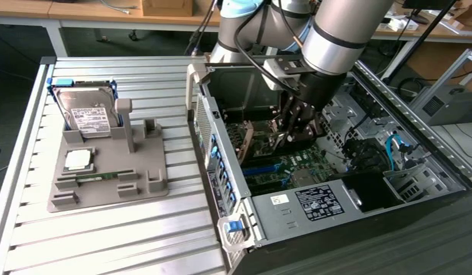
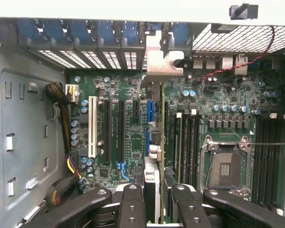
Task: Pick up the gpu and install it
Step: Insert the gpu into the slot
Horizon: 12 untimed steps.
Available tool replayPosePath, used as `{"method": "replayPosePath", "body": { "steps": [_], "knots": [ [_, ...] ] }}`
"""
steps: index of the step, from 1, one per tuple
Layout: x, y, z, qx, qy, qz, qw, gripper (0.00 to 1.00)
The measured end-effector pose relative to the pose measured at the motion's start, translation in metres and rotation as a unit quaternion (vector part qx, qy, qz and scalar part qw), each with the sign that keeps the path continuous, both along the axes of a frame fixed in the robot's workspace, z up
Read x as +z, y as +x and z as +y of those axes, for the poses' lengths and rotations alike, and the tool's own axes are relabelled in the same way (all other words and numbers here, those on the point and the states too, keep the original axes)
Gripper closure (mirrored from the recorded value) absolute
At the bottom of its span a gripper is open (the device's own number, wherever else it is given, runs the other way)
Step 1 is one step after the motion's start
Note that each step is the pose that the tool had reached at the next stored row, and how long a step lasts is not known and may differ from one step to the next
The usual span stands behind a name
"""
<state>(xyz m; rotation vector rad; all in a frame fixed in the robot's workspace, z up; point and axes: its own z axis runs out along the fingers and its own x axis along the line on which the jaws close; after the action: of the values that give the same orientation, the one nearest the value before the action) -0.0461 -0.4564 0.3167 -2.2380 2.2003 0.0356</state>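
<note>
Your hand [image 2: 159,192] was clamped on the gpu [image 2: 156,137], holding it edge-on inside the open computer case [image 1: 220,132]. You had the card above the motherboard [image 2: 114,137], its silvery bracket [image 2: 164,64] at the case's rear edge.

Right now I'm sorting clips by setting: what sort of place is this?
Probably a robotics lab or workshop for computer assembly: a robot gripper holds the gpu inside an open computer case, on a slatted metal table, beside a grey fixture with a hard drive.
</note>
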Motion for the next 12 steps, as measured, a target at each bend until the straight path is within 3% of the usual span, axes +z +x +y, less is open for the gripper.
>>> {"method": "replayPosePath", "body": {
  "steps": [12],
  "knots": [
    [-0.0044,-0.0001,0.0003,-0.001,0.0001,0.0000,1.0000,0.73]
  ]
}}
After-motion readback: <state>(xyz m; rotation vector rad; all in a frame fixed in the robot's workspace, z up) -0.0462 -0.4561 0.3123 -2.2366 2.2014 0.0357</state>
